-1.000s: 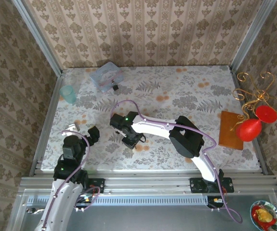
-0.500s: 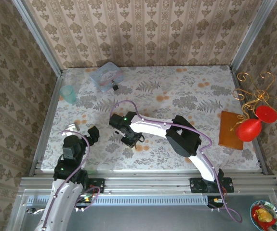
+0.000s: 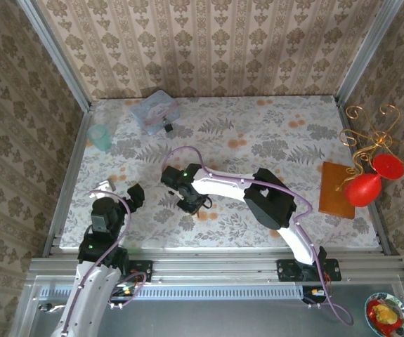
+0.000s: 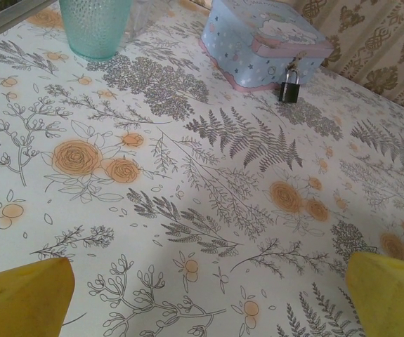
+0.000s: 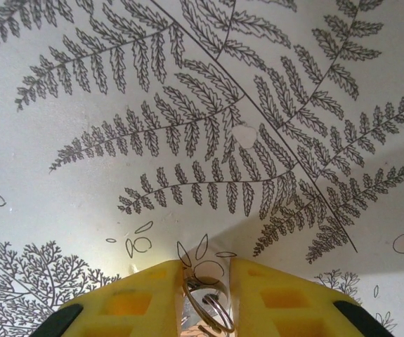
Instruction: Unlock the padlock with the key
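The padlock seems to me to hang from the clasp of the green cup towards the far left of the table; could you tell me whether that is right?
Not quite. The padlock hangs from the clasp of the pale blue box, not from the green cup, which stands apart from the box. The left wrist view shows this plainly. The rest holds: it is towards the far left of the table.

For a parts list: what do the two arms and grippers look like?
The left arm and right arm have white links and black joints, each trailed by a lilac cable. A green light glows near the right wrist. The left gripper and right gripper are black with blocky yellow fingers.
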Robot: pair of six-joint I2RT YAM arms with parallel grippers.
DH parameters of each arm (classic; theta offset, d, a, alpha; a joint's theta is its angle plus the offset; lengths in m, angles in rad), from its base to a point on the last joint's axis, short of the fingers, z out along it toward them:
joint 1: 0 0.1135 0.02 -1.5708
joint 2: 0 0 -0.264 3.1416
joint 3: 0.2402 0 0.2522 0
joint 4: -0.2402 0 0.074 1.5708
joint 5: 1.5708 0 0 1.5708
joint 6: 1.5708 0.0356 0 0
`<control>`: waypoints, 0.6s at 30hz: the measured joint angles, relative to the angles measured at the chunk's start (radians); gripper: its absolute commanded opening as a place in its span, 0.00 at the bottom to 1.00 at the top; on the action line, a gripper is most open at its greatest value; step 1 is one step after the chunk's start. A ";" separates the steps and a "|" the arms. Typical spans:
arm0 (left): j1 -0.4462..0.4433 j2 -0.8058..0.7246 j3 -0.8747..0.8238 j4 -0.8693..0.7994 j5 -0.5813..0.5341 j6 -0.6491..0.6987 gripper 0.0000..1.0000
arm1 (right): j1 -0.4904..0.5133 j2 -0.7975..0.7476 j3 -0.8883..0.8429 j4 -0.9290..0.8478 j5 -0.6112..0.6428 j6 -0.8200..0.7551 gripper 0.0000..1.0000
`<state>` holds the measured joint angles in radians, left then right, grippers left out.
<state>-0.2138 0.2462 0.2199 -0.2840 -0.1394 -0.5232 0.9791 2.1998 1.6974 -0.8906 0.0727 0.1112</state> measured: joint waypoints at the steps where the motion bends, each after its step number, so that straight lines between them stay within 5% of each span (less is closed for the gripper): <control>1: 0.000 0.000 0.000 0.000 0.000 0.000 1.00 | -0.002 -0.006 -0.012 0.006 -0.002 0.003 0.29; 9: 0.004 0.000 0.000 0.009 0.009 0.000 1.00 | -0.017 -0.036 -0.062 0.041 -0.018 0.024 0.26; 18: 0.008 0.000 -0.031 0.066 0.056 0.014 1.00 | -0.029 -0.090 -0.140 0.080 -0.035 0.066 0.03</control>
<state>-0.2054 0.2466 0.1894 -0.2184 -0.0837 -0.5087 0.9501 2.1101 1.5578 -0.8108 0.0380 0.1772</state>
